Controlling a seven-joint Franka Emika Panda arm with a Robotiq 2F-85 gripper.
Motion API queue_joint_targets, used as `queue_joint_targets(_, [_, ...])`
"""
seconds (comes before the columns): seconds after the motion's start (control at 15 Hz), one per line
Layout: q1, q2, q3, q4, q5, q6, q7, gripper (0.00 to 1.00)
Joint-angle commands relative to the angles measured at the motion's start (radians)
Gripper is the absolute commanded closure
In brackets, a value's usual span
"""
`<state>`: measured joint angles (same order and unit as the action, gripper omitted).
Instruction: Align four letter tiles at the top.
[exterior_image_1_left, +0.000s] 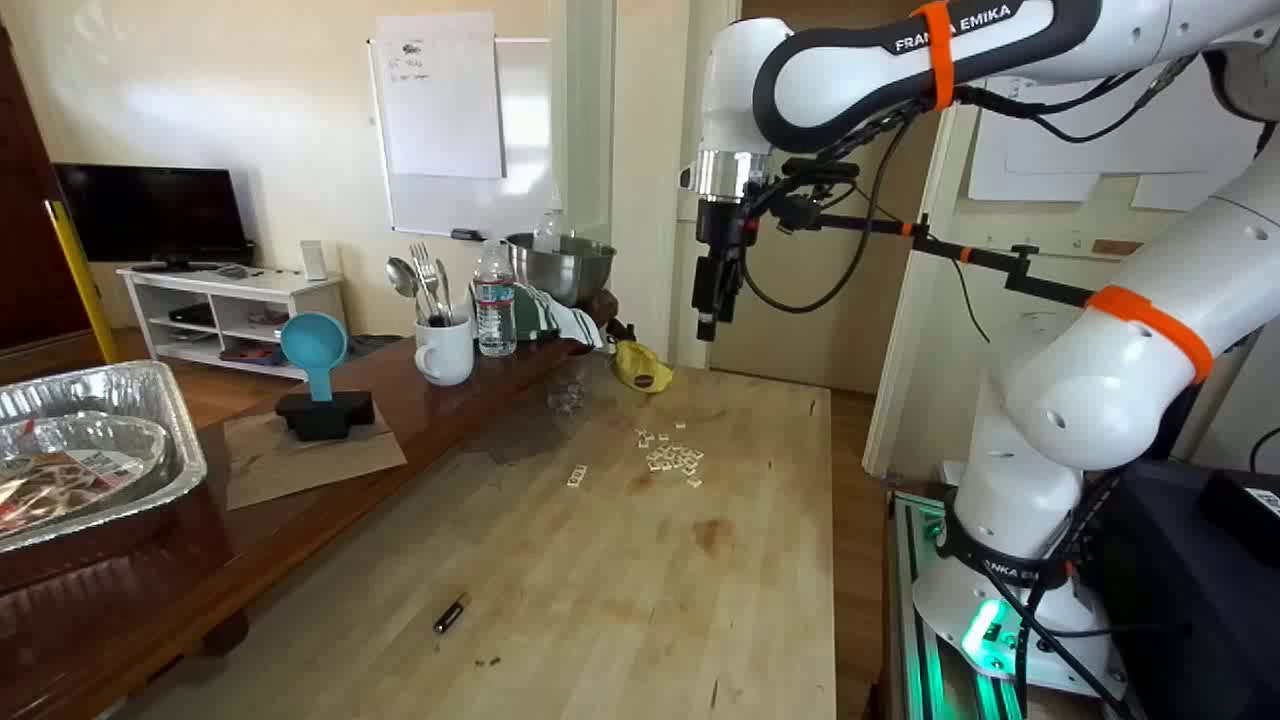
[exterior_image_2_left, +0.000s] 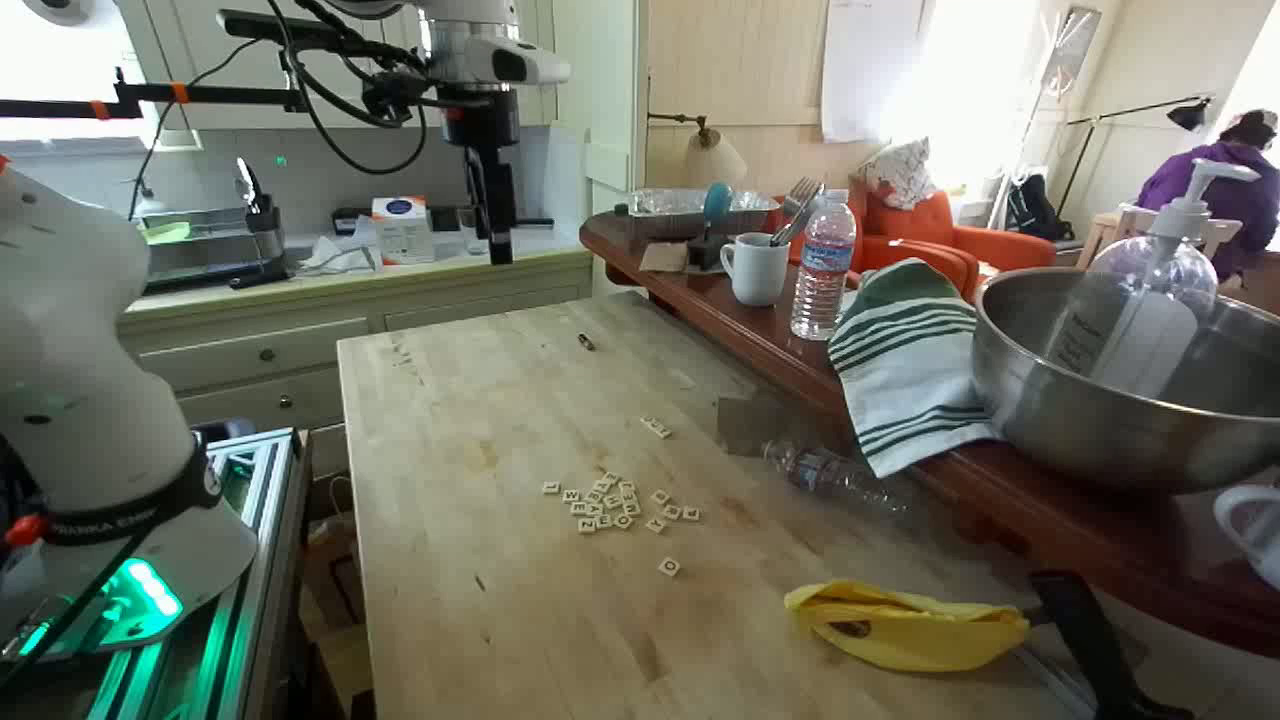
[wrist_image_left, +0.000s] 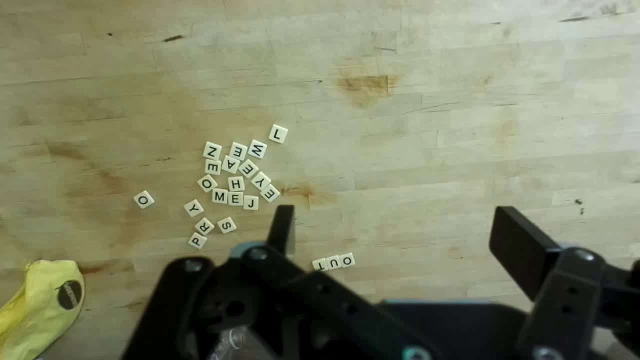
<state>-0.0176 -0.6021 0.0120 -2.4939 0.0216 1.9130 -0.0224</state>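
Observation:
Several small cream letter tiles lie flat on the wooden table. Most form a loose cluster, in the wrist view (wrist_image_left: 236, 184) and in both exterior views (exterior_image_1_left: 675, 458) (exterior_image_2_left: 613, 502). An L tile (wrist_image_left: 278, 133) and an O tile (wrist_image_left: 144, 199) lie apart at its edges. Y, R, P and S tiles lie below the cluster in the wrist view. A straight row of three tiles, O, U and T (wrist_image_left: 333, 262), stands apart; it also shows in both exterior views (exterior_image_1_left: 577, 476) (exterior_image_2_left: 656, 427). My gripper (wrist_image_left: 395, 215) is open, empty and high above the table (exterior_image_1_left: 707, 325) (exterior_image_2_left: 500, 250).
A yellow banana-like bag (exterior_image_2_left: 905, 625) lies beyond the tiles. A clear bottle (exterior_image_2_left: 830, 475) lies beside the raised brown ledge (exterior_image_1_left: 250, 520). The ledge holds a mug (exterior_image_2_left: 755, 270), upright bottle (exterior_image_2_left: 824, 265), towel (exterior_image_2_left: 910, 350) and steel bowl (exterior_image_2_left: 1120, 430). A small dark cylinder (exterior_image_1_left: 452, 613) lies on the table.

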Motion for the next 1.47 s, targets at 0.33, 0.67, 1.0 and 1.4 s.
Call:
queue_joint_targets(0.33, [0.008, 0.000, -0.007, 0.002, -0.004, -0.002, 0.003, 0.00])
queue_joint_targets(0.67, [0.008, 0.000, -0.007, 0.002, -0.004, -0.002, 0.003, 0.00])
queue_joint_targets(1.0, [-0.017, 0.087, -0.021, 0.017, -0.035, 0.087, -0.007, 0.00])
queue_joint_targets(1.4, [0.011, 0.275, -0.109, 0.004, 0.022, 0.418, -0.175, 0.00])
